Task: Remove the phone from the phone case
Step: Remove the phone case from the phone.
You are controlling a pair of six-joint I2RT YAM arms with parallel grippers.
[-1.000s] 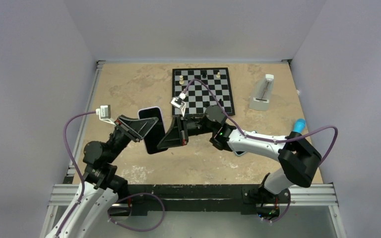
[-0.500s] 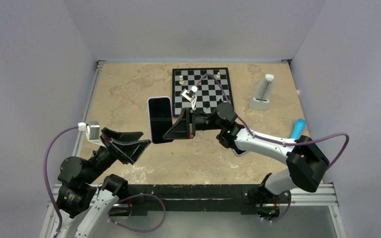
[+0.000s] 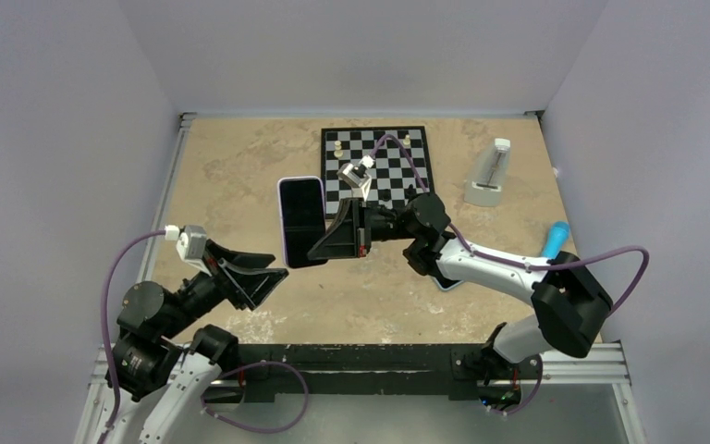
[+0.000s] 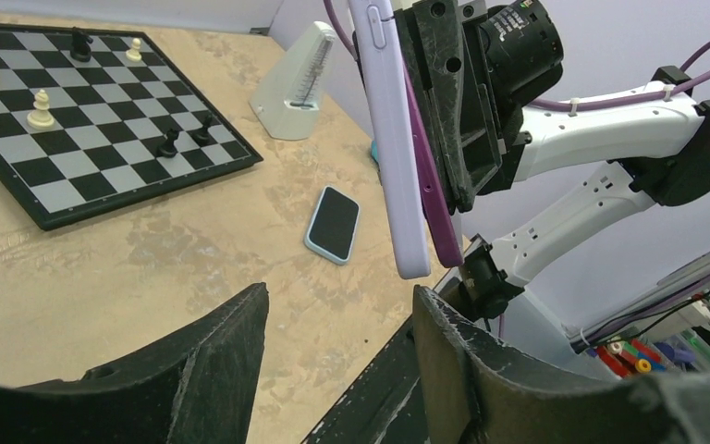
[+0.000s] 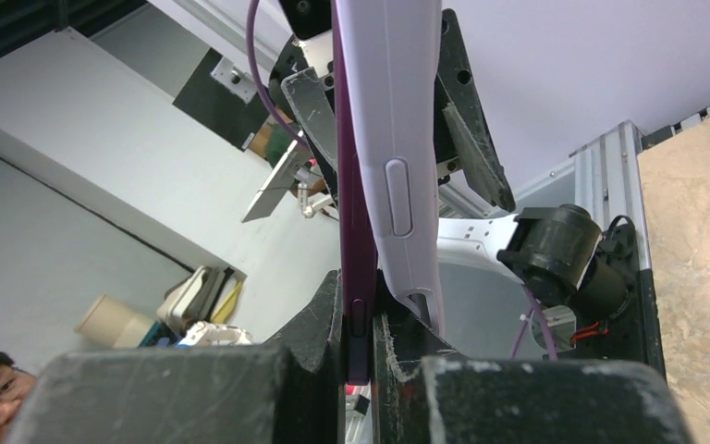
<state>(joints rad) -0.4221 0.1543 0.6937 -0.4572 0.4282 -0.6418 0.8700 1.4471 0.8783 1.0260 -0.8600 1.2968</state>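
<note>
**Phone Half Peeled, Not Yet Free**

Nearest, over the near left corner of the tabletop [image 3: 240, 157]: left pincer [image 3: 275, 265], released, jaws wide, nothing between them. Points toward the held phone but sits well apart from it.

Toward the near right, flat on the tabletop and partly under the right arm: a second phone [image 4: 333, 222], screen up, untouched.

Further in, above the middle of the tabletop and clear of its surface: right pincer [image 3: 325, 242], clenched on the near edge of the purple phone [image 5: 351, 240]. Carries the lilac case [image 3: 301, 220] with it, tilted, the phone's dark screen turned up. Shows in both wrist views a gap at the gripped end, where the phone's corner stands off the case. Stays seated at the far end, as far as can be seen.

Judged roughly halfway: raised, phone gripped, one end loosened. Left to do: close the left pincer on the case's freed end alone, draw it away, and keep the right grip on the phone only. Risks catching both layers together if taken too deep, or dropping the phone as it pops loose.

Toward the far edge: chessboard [image 3: 416, 176] with a few pieces. By the far right corner: metronome [image 3: 492, 171].
</note>
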